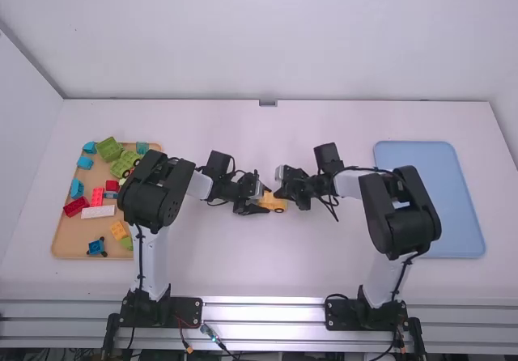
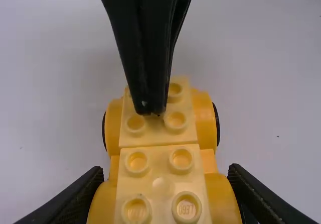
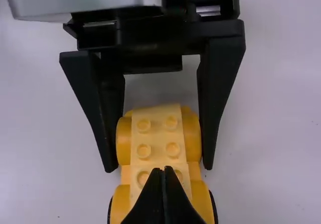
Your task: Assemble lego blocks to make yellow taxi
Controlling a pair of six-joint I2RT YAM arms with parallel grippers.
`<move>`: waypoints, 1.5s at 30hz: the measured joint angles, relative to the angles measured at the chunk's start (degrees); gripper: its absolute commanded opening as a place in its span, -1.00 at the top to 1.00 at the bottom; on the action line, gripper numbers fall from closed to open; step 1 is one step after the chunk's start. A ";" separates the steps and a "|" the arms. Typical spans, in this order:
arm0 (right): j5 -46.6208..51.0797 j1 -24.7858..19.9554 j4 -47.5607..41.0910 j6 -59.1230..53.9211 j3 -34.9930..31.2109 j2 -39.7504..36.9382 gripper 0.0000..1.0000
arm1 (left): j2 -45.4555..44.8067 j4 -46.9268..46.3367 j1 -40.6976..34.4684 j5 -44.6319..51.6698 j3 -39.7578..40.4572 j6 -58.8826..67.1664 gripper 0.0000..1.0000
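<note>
Left end effector (image 1: 265, 199) gripping wheeled yellow car (image 2: 158, 163)

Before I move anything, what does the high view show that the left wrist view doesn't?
The high view adds the tan tray of loose blocks, left, and the blue tray, right.

The left wrist view adds detail: the studs on the yellow build and the seam across its top.

Both show the yellow build, the left gripper at one end, the right gripper at the other.

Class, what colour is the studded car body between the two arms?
Yellow; the car body shows best in the left wrist view.
</note>
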 measured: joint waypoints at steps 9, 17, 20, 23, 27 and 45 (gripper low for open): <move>-3.04 -0.92 3.13 2.71 0.11 2.89 1.00 | 0.00 0.00 0.13 -0.39 -0.02 0.55 0.27; -7.52 -1.29 2.86 1.81 0.70 5.29 1.00 | 0.00 -0.04 0.55 -0.39 -0.07 0.66 0.28; -8.20 -1.36 3.37 1.38 0.76 5.49 1.00 | -0.02 -0.02 0.57 -0.35 -0.09 0.61 0.28; -9.11 -1.51 1.81 0.07 1.51 5.53 1.00 | -0.02 -0.04 0.55 -0.35 -0.11 0.61 0.28; -10.84 -2.29 -2.16 -3.02 3.30 4.94 1.00 | 0.00 -0.15 0.11 -0.17 -0.11 0.20 0.28; 17.68 -5.16 -4.22 18.47 8.13 -10.60 -0.98 | -0.20 -2.36 0.07 -1.01 -0.59 -0.83 -0.99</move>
